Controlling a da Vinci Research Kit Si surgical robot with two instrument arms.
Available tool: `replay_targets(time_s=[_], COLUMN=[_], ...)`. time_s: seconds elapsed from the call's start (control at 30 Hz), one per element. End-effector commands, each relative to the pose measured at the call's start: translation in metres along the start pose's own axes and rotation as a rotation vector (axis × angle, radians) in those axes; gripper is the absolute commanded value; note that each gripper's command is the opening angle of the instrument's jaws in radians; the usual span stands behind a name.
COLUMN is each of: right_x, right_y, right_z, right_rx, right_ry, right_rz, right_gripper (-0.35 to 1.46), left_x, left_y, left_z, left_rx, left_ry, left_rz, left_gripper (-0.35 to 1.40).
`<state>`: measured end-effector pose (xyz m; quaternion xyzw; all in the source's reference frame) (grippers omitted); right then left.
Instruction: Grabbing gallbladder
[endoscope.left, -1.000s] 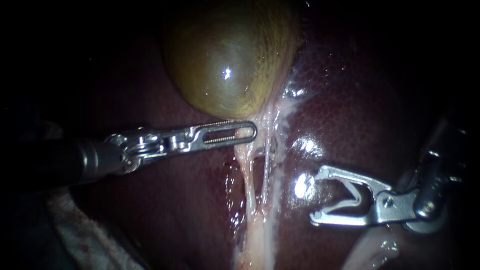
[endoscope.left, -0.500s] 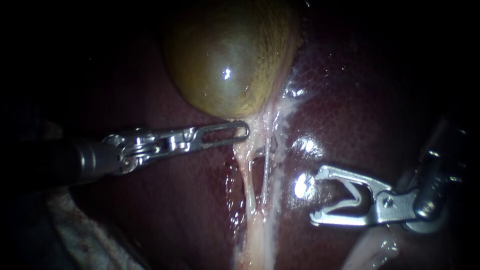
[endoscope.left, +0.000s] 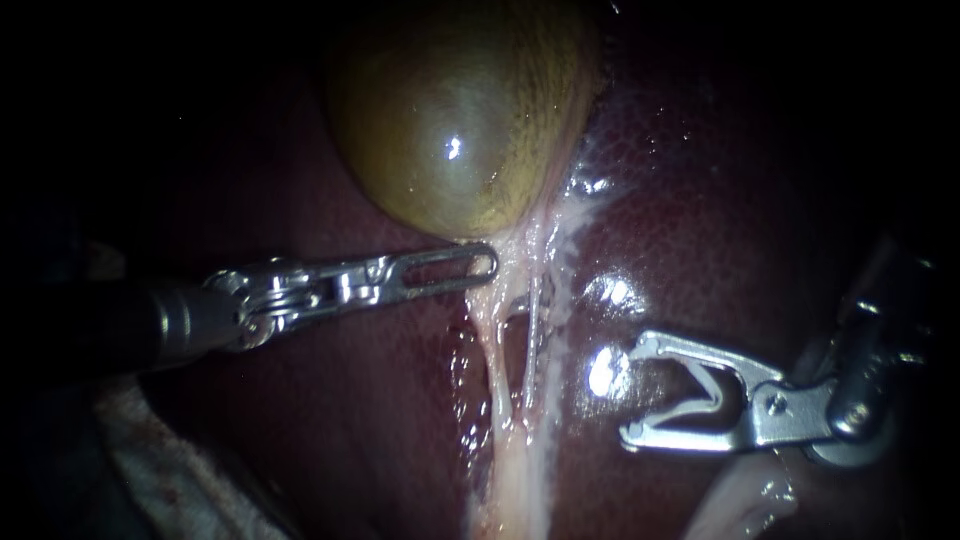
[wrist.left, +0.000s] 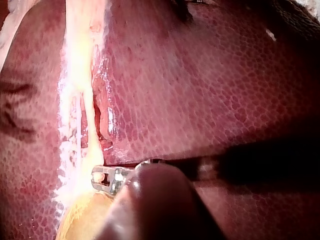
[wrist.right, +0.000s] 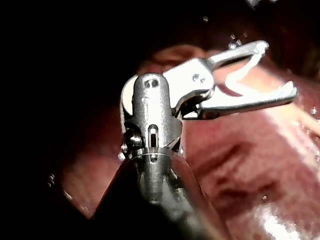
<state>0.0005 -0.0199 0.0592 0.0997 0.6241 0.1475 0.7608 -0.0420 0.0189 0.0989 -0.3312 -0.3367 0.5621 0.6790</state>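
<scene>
2 tools: L instrument (endoscope.left: 488, 263) jaws together, touching gallbladder (endoscope.left: 450, 130) underside; R instrument (endoscope.left: 634, 392), well below-right, jaws clasp clip (endoscope.left: 708, 392).

Right instrument (wrist.right: 277, 67) seen from behind its wrist, jaws spread in a V, white clip (wrist.right: 240, 77) seated between, touching both jaws, glossy red liver (wrist.right: 240, 165) beneath.

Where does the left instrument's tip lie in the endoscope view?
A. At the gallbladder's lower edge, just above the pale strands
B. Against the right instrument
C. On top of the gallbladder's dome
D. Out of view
A: the left instrument ends at the lower edge of the gallbladder, just above the pale strands, well apart from the right instrument, which carries a clip.
</scene>
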Motion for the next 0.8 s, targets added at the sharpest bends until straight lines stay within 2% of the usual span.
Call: replay_targets(time_s=[0.03,0.8], right_x=[0.0,0.0], right_y=[0.0,0.0], right_z=[0.0,0.0], right_rx=[0.0,0.0], right_ry=[0.0,0.0], right_rz=[0.0,0.0], right_gripper=[0.59,0.59], left_x=[0.0,0.0], left_y=[0.0,0.0], left_z=[0.0,0.0], left_rx=[0.0,0.0], left_ry=[0.0,0.0], left_rz=[0.0,-0.006], left_gripper=[-0.35,-0.35])
